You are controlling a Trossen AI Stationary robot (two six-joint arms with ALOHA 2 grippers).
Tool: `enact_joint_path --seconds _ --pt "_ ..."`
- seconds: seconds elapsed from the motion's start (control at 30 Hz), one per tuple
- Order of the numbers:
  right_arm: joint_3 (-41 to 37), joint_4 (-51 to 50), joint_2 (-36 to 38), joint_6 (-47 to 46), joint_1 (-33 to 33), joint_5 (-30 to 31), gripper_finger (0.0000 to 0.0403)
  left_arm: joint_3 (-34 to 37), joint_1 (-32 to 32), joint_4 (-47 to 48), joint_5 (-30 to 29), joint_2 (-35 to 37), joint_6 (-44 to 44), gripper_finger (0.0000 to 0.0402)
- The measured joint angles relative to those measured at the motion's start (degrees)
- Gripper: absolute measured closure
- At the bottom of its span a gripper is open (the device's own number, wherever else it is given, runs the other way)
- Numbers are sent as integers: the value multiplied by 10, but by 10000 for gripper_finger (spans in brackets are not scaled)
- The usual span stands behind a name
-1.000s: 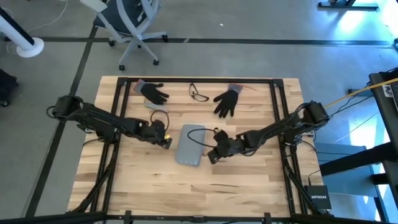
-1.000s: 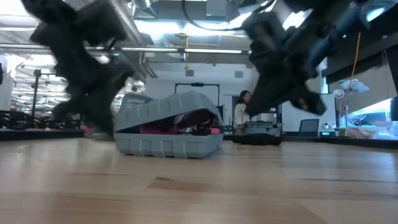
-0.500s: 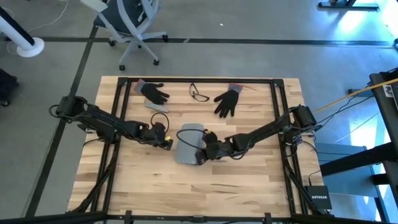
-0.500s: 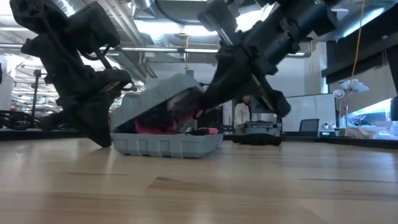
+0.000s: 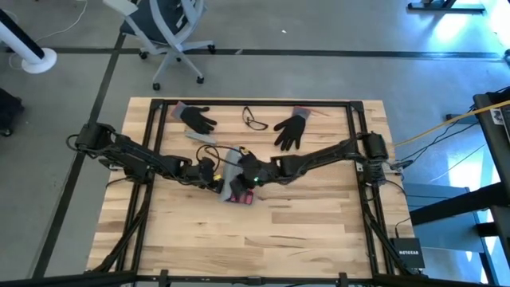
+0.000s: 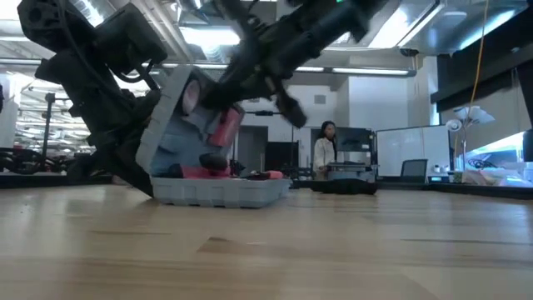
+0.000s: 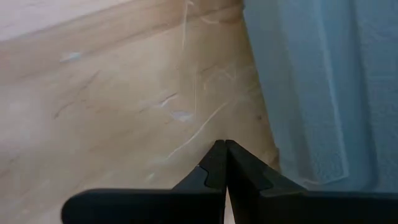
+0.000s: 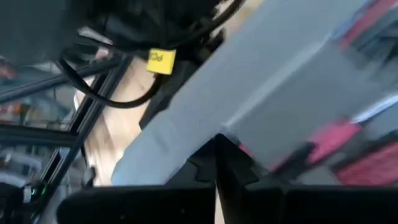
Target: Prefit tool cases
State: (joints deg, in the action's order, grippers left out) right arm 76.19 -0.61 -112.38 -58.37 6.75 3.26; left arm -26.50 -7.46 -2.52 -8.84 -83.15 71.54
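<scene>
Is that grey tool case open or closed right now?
Open. In the low view the tool case has its lid tilted steeply up, red tools showing inside, with the shut right gripper against the lid.

tool case (image 6: 196,162) — lid raised, tools showing

Open wood along the near half of the table (image 5: 263,239), nothing standing there. Mid-table blocked by the tool case (image 6: 212,187), lid tilted steeply up, red-handled tools inside. Left gripper (image 5: 215,182) pinched closed against its left side, right gripper (image 5: 245,166) closed at the raised lid. Far edge taken by two black gloves (image 5: 195,118), glasses (image 5: 254,121) between them.
</scene>
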Motion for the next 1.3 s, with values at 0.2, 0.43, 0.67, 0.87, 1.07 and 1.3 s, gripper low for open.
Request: enact_joint_path --seconds 0.2,0.43,0.67,0.87,1.07,1.3 --pt "82 -63 -52 46 -15 -69 403 2 -1 10 37 3 -10 402" --pt "107 -107 -56 107 -28 -90 403 -3 -23 93 66 97 -34 401" --pt "106 -86 -57 107 -35 -91 403 -1 -73 416 2 295 22 401" --pt "106 -28 -57 92 -47 -106 403 0 -104 542 -69 423 112 401" --pt "106 10 -76 91 -54 -94 403 0 -130 529 -101 442 136 401" --pt "106 141 -138 35 -53 -127 403 0 -143 489 -111 442 125 401"
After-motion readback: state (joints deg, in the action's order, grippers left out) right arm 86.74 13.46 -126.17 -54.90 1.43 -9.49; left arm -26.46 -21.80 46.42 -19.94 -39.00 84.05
